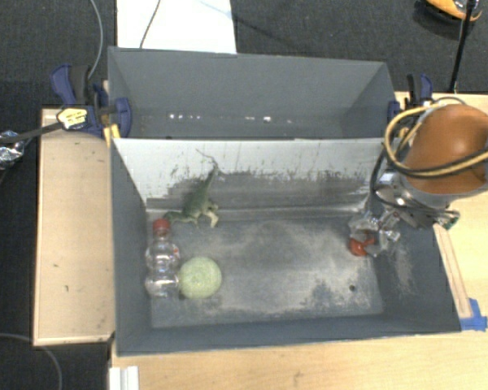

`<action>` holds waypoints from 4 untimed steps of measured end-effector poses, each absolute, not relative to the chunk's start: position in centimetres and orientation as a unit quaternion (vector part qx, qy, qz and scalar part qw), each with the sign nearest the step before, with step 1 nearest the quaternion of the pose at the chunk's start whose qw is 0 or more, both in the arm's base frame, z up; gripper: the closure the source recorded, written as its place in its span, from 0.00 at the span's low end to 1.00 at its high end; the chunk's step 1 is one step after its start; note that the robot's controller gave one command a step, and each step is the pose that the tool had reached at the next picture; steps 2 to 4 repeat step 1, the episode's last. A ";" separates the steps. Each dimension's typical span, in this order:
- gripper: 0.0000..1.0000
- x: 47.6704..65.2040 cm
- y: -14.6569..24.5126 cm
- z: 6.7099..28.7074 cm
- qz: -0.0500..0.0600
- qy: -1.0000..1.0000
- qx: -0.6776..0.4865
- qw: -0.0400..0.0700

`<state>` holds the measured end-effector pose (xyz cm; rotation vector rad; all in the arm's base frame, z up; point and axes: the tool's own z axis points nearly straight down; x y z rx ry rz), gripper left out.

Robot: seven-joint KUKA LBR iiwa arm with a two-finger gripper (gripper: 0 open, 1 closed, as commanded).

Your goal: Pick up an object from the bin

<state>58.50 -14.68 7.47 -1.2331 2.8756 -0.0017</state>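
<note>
- Grey metal bin (268, 336): the near wall runs along the bottom of the camera view. The floor is scuffed and mostly bare through the middle.
- Pale green ball (200, 277): round, and the nearest thing on the floor, in the near-left corner. It touches the right side of the bottle.
- Clear plastic bottle (161, 260): it lies along the left wall, with its red cap at the far end and its base beside the ball.
- Small red thing (358, 248): rounded, on the right side of the floor, well apart from the three things on the left. It sits directly at the tip of the gripper, on the gripper's left and near side. Whether it is touched or merely beside the tip cannot be told.
- Gripper (373, 235): it is down low over the right of the floor, close to the right wall, with its metal tip at the red thing. Whether it is open or closed cannot be told, nor whether the red thing is clasped.
- Orange wrist cover (447, 149): a domed part of the arm, ringed by yellow and black cables, above the bin's right wall behind the gripper.
- Green toy dinosaur (200, 205): it stands at the foot of the far wall, left of centre and just beyond the bottle's cap. Its thin tail rises against the wall.
</note>
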 end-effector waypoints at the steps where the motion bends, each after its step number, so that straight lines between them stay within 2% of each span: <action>1: 1.00 58.6 -14.6 7.4 0.000 0.919 -0.394 0.007; 4: 1.00 58.6 -14.6 7.4 0.000 0.919 -0.394 0.007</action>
